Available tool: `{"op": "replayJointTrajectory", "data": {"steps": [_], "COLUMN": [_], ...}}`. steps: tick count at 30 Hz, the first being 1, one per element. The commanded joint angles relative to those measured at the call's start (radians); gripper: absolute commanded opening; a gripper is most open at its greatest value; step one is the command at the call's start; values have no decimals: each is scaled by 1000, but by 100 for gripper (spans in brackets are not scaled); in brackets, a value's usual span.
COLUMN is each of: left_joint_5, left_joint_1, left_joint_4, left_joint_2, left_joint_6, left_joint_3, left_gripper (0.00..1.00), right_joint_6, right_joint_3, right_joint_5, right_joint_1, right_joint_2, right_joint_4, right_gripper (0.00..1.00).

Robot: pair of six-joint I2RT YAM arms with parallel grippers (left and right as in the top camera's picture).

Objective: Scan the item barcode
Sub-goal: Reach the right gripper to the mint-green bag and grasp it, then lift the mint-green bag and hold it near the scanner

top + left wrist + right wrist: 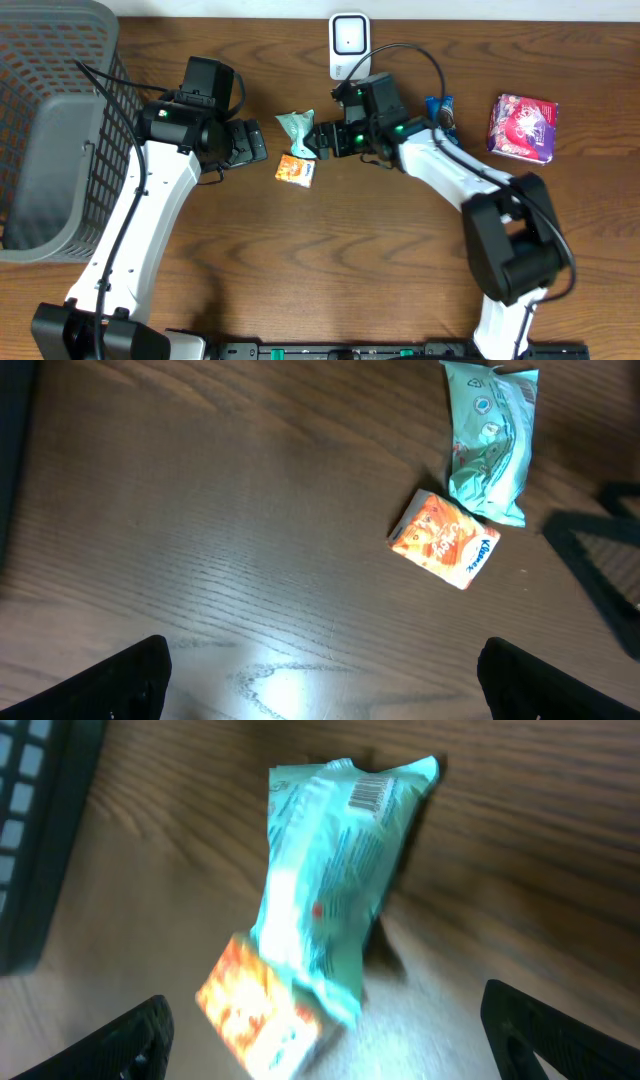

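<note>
A teal snack packet (295, 124) lies on the wooden table, just left of my right gripper (320, 139). In the right wrist view the teal packet (330, 880) looks blurred, with a barcode (372, 790) near its far end. Its near end overlaps an orange packet (262, 1010). My right gripper (325, 1045) is open with both fingers wide of the packets. My left gripper (322, 685) is open over bare wood. The teal packet (490, 440) and the orange packet (443, 540) lie ahead of it to the right. A white scanner (348, 40) stands at the back.
A grey mesh basket (50, 130) fills the far left. A pink and purple packet (522, 126) lies at the right, and a small blue packet (440, 108) sits beside the right arm.
</note>
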Motion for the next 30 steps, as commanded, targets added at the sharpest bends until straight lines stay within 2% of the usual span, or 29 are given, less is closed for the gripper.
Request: {"op": "replayJointTrajectory", "data": {"steps": [1,5,8,9,11,13,14,17,19,25,30], "left_joint_5": [-13,-13,-13,-13,-13,-13,-13,-13,-13,-13,-13], "left_joint_1": [3,3,3,3,3,3,3,3,3,3,3], "left_joint_4": [-3,-3,-3,-3,-3,-3,-3,-3,-3,-3,-3], "left_joint_2": [2,2,2,2,2,2,2,2,2,2,2], "left_joint_6": [16,16,16,16,16,16,17,16,16,16,16], "left_joint_3": [-5,-5,-5,-5,-5,-5,-5,-5,-5,-5,-5], "left_gripper": [98,98,98,98,98,98,98,98,98,98,98], "right_joint_6": [127,235,246,229,214,214,214,196,134,46,47], "right_joint_3": [7,7,7,7,7,8,10,10,10,10,10], "right_joint_5": [0,-1,-1,-1,0,-1,-2,-19,17,407,502], "right_joint_1": [21,25,25,25,24,23,17,-4,-22,-36,-34], "right_joint_2": [94,182,200,203,203,203,202,167,106,-103,-156], "right_joint_4": [104,250,267,264,265,267,266,234,153,-230,-366], "right_gripper": [93,86,77,61,36,16,1,1,1,1,2]}}
